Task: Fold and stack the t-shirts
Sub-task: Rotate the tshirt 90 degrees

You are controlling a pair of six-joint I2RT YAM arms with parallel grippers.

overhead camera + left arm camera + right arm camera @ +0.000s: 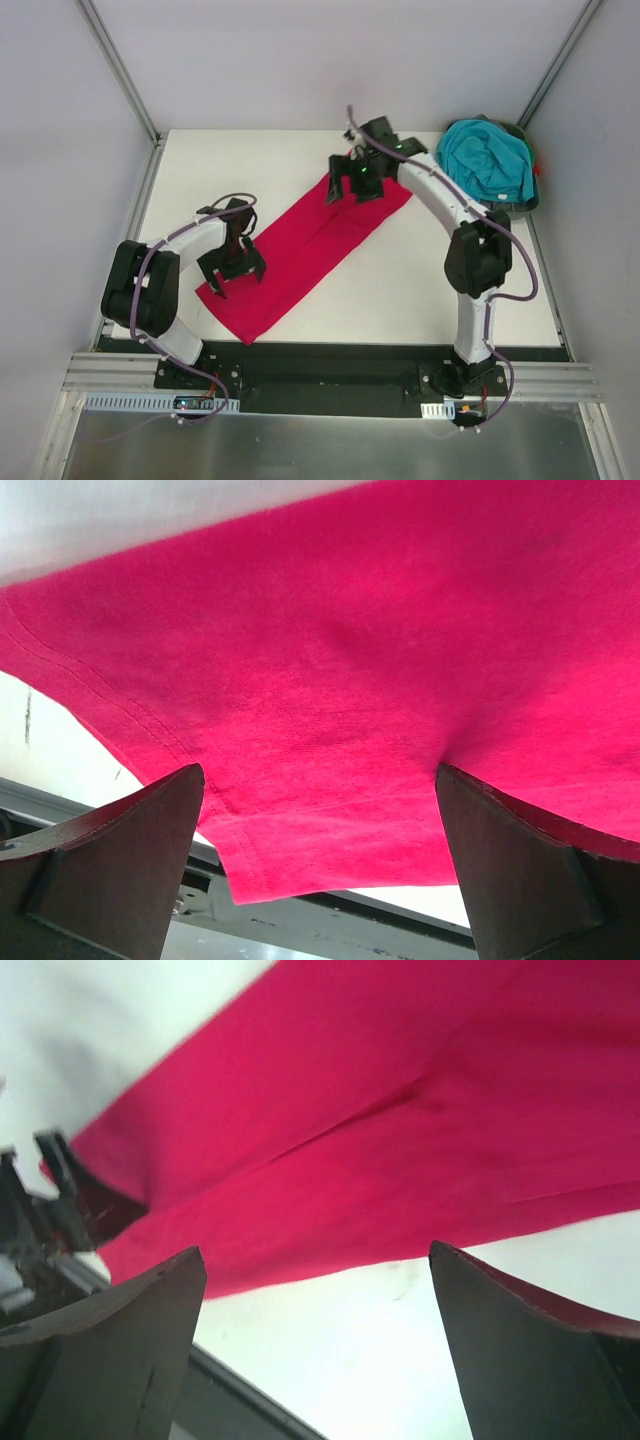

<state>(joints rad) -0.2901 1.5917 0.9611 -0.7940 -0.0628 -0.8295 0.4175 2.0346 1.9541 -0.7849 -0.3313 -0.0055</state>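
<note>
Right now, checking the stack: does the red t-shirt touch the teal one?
Apart. Top view: red t-shirt lies in the centre, teal t-shirt sits in the far-right corner, bare table between them.

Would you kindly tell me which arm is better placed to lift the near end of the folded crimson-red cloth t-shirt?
Left, I judge. The left gripper hangs open over the near end of the crimson-red cloth t-shirt, while the right gripper, also open, sits over its far end.

Tray [530, 200], at your 2 o'clock: mostly hidden under teal t-shirt [488, 158]. Red t-shirt [300, 250]: far end covered by right gripper [352, 187]; both wrist views crop it.
</note>
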